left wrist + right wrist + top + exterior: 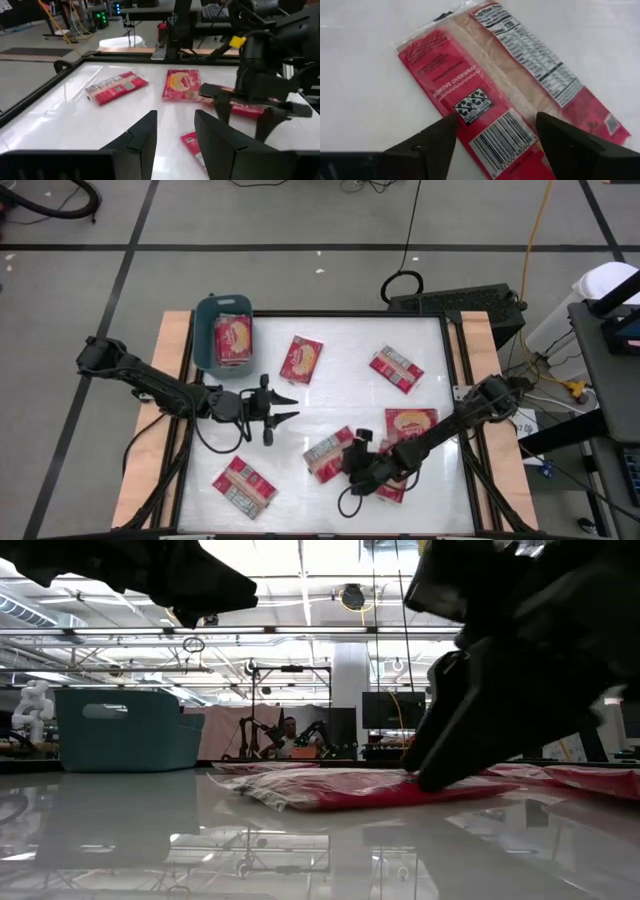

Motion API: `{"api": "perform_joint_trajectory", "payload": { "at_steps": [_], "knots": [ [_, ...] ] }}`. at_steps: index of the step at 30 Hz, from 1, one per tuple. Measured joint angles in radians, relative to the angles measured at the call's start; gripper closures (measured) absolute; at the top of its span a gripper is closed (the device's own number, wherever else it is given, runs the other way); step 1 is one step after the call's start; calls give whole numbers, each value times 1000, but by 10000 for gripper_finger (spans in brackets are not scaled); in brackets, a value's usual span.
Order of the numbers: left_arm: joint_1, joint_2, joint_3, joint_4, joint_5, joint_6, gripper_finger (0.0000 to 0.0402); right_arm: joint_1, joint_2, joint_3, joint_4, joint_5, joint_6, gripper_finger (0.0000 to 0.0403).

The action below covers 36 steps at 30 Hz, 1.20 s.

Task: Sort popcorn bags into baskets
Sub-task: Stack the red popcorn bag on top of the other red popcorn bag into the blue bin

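The teal basket (222, 330) stood at the far left corner of the white bench (340, 395), and a stack of popcorn bags (234, 340) lay inside it, the top one picture side up. Every other bag lay loose on the bench away from the basket: one picture-side-up bag (301, 359) just to the basket's right, a label-side bag (396, 369) farther right again, a picture-side bag (411, 423) toward the right edge, and a label-side bag (243, 486) at the near edge, well below the basket.

The right gripper (357, 452) was down over a bag lying label side up (505, 95), near the middle of the bench and well apart from the basket. Its jaws stood partly open, one finger to each side of the packet's barcode end, gripping nothing. In the low view a dark fingertip (440, 775) met the red packet (350, 787) on the bench.

The left gripper (278, 408) hung above the bench just below and to the right of the basket. Its jaws were partly open and empty, pointing toward the right arm.
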Motion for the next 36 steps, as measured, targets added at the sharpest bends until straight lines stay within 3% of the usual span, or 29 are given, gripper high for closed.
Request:
{"api": "perform_joint_trajectory", "payload": {
  "at_steps": [7,11,17,26,36],
  "knots": [
    [-7,61,0,1,-9,-61,266,-67,-7,-1,1,102,-21,159],
    [-28,154,2,67,-16,-96,266,-80,-57,-1,-26,101,-54,163],
    [-63,335,104,66,-38,-88,266,-36,-145,-1,-189,76,-62,163],
    [-64,574,295,-127,-40,-102,266,31,-141,-3,-256,79,-151,163],
    [-15,620,320,-283,-15,-159,266,19,-116,-3,-237,75,-316,163]
  ]
}}
